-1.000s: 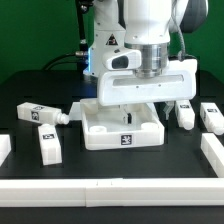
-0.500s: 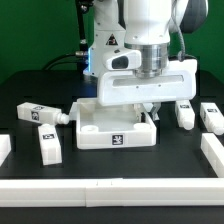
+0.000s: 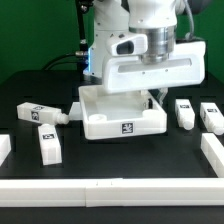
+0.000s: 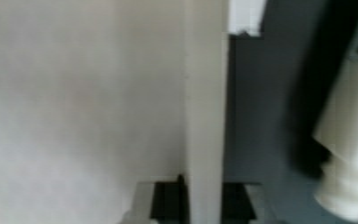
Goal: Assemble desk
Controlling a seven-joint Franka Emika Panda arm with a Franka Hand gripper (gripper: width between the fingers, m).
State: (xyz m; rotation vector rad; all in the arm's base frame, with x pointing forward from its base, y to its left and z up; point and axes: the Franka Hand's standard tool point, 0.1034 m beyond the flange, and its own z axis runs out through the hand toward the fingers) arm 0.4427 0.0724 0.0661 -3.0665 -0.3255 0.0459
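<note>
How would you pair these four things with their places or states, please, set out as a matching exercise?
Things:
1. tabletop
2. fingers
3. legs
4. long rail

Places or states:
A. lying loose on both sides of the middle
B. along the near edge in the exterior view
C. flat white piece in the middle of the scene
D. astride the tabletop's raised rim

Pairs: 1-C, 2-D, 3-A, 4-B.
</note>
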